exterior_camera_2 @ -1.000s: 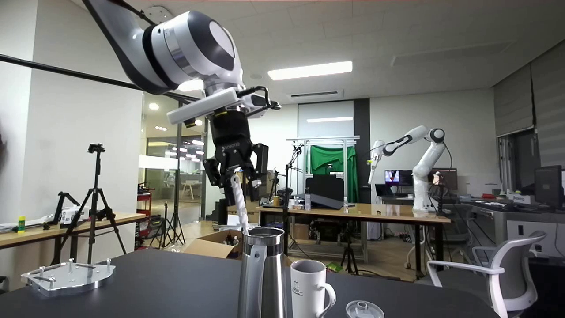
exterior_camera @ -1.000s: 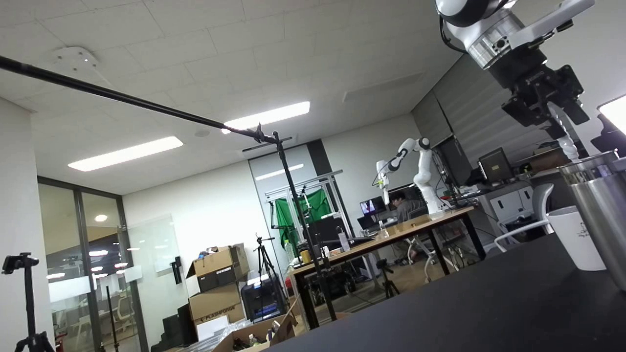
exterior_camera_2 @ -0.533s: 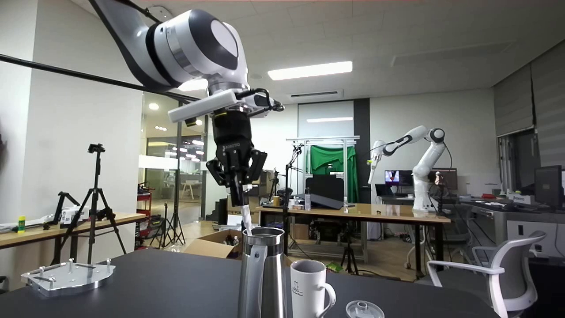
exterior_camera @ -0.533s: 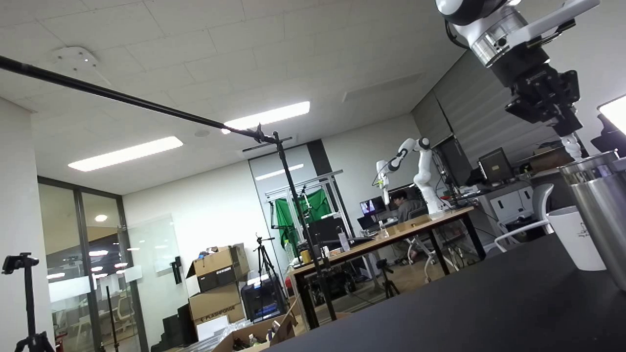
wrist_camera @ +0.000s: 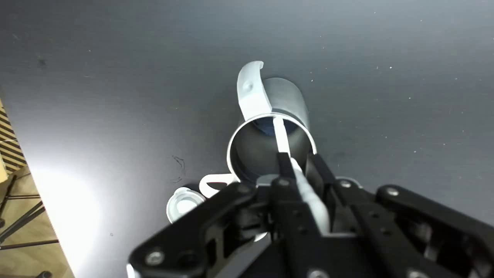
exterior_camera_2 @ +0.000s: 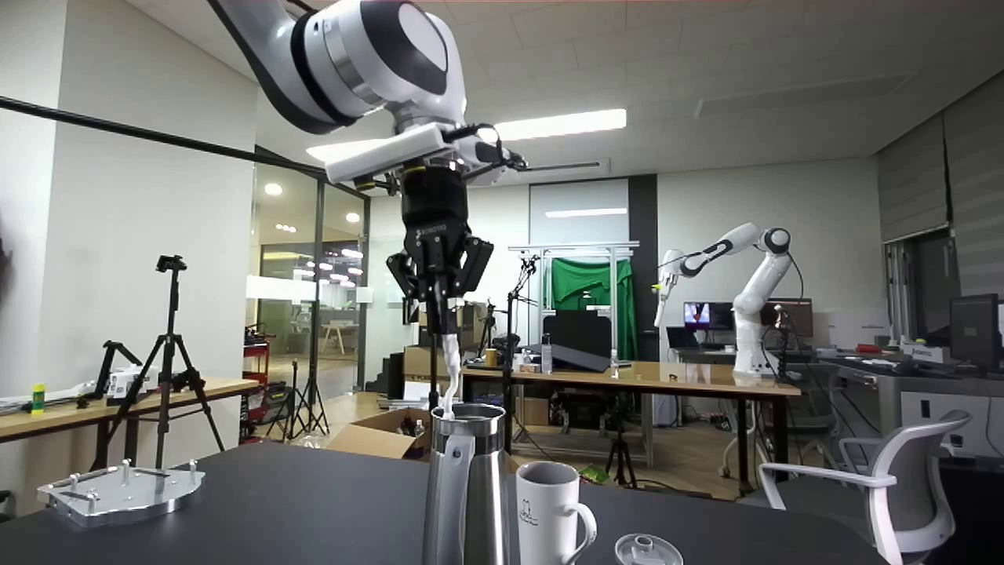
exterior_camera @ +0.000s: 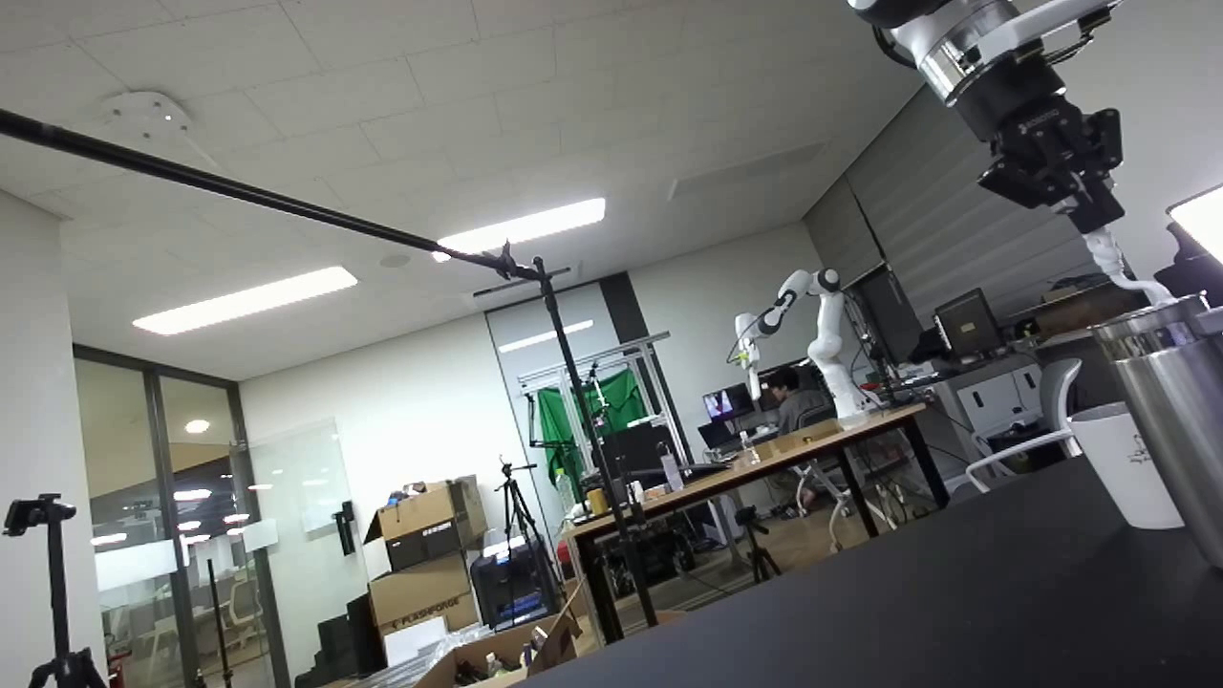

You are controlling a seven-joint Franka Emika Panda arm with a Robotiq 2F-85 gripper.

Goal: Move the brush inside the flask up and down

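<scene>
The brush [exterior_camera_2: 452, 369] has a white, twisted handle and a thinner shaft that leads down into the flask [exterior_camera_2: 482, 502], a tall steel bottle with a side handle. Both also show in an exterior view, the brush [exterior_camera: 1106, 253] above the flask [exterior_camera: 1175, 420]. My gripper [exterior_camera_2: 443, 326] is shut on the brush handle above the flask's mouth. In the wrist view, my gripper [wrist_camera: 299, 156] has the handle between its fingers, and the shaft [wrist_camera: 281, 135] passes over the rim opening. The shaft looks bent below the handle. The bristle end is hidden inside the flask.
A white mug [exterior_camera_2: 541, 510] stands close beside the flask. A small lid [exterior_camera_2: 647, 551] lies beyond the mug and shows in the wrist view [wrist_camera: 184, 205]. A metal plate with pegs [exterior_camera_2: 121, 498] lies on the dark table. A second robot arm [exterior_camera_2: 757, 290] stands far behind.
A second ago the fingers were spread around the handle; half a second ago they were closed lower down. Now the gripper is higher with the brush, and more shaft shows above the rim.
</scene>
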